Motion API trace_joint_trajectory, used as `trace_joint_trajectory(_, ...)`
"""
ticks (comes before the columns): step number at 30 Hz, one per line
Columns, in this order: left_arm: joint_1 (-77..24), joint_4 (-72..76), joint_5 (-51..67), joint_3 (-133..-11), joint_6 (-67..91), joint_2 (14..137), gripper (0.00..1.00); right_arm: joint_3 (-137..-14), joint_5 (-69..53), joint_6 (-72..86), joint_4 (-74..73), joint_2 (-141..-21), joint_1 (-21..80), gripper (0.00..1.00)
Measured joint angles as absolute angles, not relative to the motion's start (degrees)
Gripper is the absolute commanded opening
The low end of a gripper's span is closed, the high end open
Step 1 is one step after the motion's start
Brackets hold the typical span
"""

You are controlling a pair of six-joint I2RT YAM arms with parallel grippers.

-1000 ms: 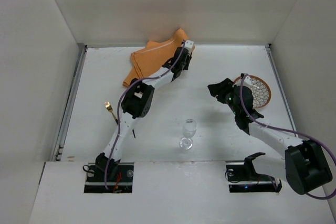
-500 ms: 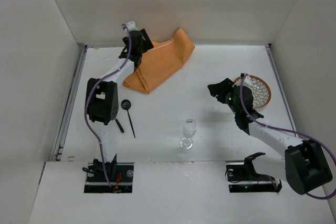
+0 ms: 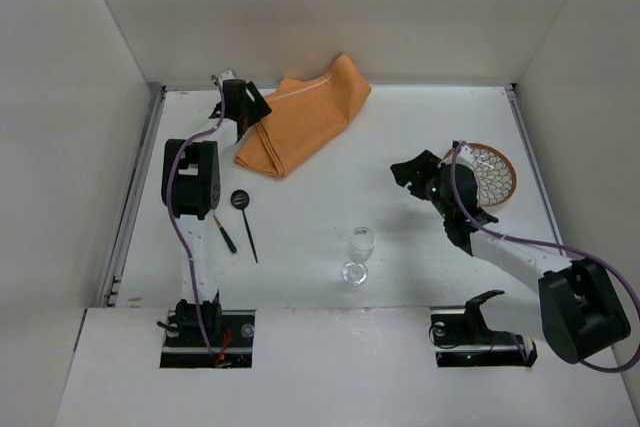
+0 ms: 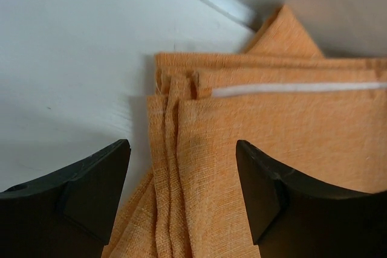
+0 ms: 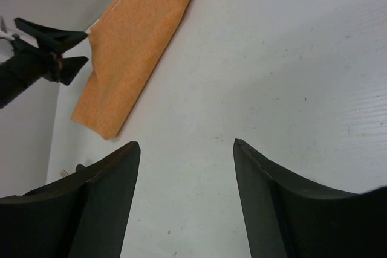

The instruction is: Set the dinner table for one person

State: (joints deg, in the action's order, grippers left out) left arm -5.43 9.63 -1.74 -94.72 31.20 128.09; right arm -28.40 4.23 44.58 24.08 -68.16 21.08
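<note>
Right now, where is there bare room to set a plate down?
Widest bare stretch of the table: between the orange cloth, wine glass and right gripper. Also bare: the far right corner beyond the woven plate. Crowded: the left side, left gripper at the cloth, utensils nearer.

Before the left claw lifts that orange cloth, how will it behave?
Probably floppy: the cloth lies in loose folded layers, so they may unfold and drape. Likely light, being thin weave. Unlikely to slip, given the coarse texture.

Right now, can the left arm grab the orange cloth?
Probably yes. The left gripper is open right at the folded edge of the orange cloth, and nothing sits between them to block it.
</note>
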Motion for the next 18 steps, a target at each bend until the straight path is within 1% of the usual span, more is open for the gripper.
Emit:
trace_joint_trajectory(4, -5.9, 10.0, 0.2, -96.4, 31.2, 132.1, 0.65, -28.5, 4.2, 44.3, 24.1, -68.7, 21.6, 0.71)
trace_joint_trajectory(7, -5.8, 10.0, 0.1, -99.0, 31.2, 133.5, 0.59, -28.7, 4.2, 44.0, 24.1, -69.0, 22.2, 0.71)
trace_joint_trajectory(12, -5.1, 11.2, -0.4, -101.5, 31.4, 136.2, 0.55, -28.9, 4.3, 43.7, 24.1, -69.1, 22.9, 0.71)
trace_joint_trajectory(13, -5.1, 11.5, -0.4, -101.9, 31.4, 136.6, 0.52, -29.0, 4.3, 43.7, 24.1, -69.1, 23.0, 0.71)
trace_joint_trajectory(14, -5.1, 11.7, -0.5, -102.3, 31.4, 136.9, 0.46, -29.1, 4.3, 43.6, 24.0, -69.1, 23.1, 0.71)
trace_joint_trajectory(17, -5.1, 12.1, -0.7, -102.6, 31.6, 137.2, 0.27, -29.2, 4.3, 43.4, 24.1, -69.1, 23.3, 0.71)
trace_joint_trajectory(18, -5.2, 12.3, -0.7, -102.6, 31.7, 137.2, 0.23, -29.2, 4.3, 43.3, 24.1, -69.1, 23.3, 0.71)
